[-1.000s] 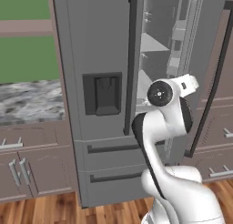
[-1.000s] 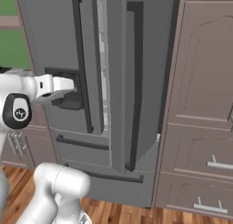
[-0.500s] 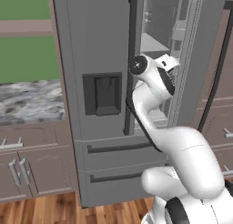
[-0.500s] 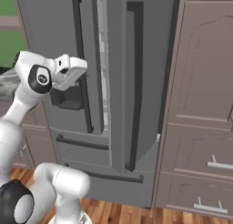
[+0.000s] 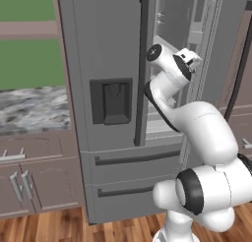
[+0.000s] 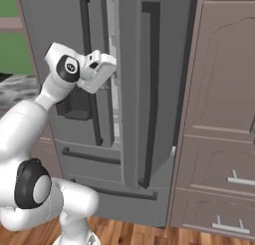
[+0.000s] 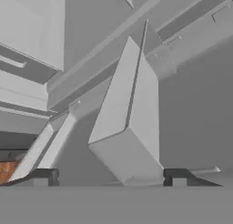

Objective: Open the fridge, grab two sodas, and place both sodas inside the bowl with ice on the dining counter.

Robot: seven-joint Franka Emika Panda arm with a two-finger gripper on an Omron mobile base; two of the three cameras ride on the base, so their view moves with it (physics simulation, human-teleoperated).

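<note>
Fridge: tall grey steel fridge (image 5: 113,49) stands between brown cabinets (image 6: 219,114); its right door (image 6: 144,89) is swung open, left door (image 5: 98,64) shut, with the dark dispenser recess (image 5: 112,101) in it.
Fridge interior: pale shelves and door bins (image 5: 184,19) show through the gap beside the long dark handle (image 5: 141,69).
Bottom drawers: two, shut, each with a dark horizontal handle (image 5: 133,158).
Tool: tool (image 7: 109,177) is spread, the two dark fingertips (image 7: 43,175) well apart, nothing between them; it is raised at the gap between the doors, pointing into the fridge.
In front of tool: a pale boxy bin (image 7: 129,123), seen tilted, near the fingertips; contact cannot be told.
Desk: grey marbled desk (image 5: 29,108) left of the fridge, above cabinets.
Floor: wood planks (image 5: 44,228).
</note>
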